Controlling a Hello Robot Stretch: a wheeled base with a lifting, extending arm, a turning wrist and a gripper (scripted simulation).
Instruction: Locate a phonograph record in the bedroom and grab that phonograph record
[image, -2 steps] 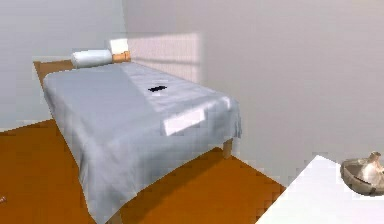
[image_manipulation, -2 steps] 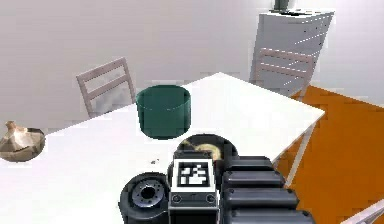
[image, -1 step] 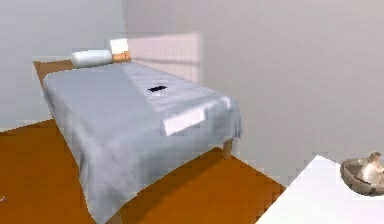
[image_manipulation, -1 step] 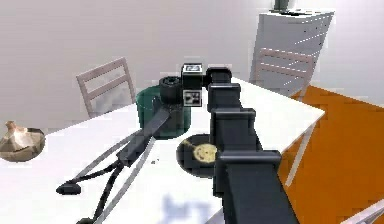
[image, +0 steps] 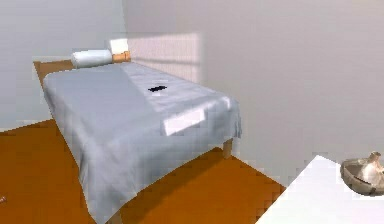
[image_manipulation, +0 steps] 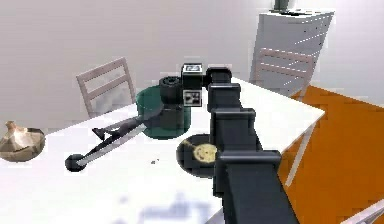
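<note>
A dark record (image_manipulation: 200, 152) with a yellow label lies flat on the white tabletop (image_manipulation: 120, 175), near a green pot (image_manipulation: 158, 120). The pincer (image_manipulation: 164, 90) is to the left of the pot; I cannot tell whether it holds anything. A bowl (image_manipulation: 20, 145) holds a pale lump.

Bed (image: 130, 120) fills the left and centre, grey-blue cover draped over its sides, foot end toward the camera. Rolled white pillow (image: 90, 57) at the head, a second paler pillow (image: 120, 47) with an orange edge just beside it against the wall (image: 280, 70). Small dark flat item (image: 157, 89) lies mid-bed, too small to identify. Bright patch of sunlight lies near the foot end by the bed's right edge. Orange-brown wood floor (image: 35, 170) around the bed. Plain pale walls, sunlit patch behind the pillows. White surface (image: 320, 195) corner at bottom right, carrying a grey bowl (image: 362, 175) at the right edge, with something pale inside.
</note>
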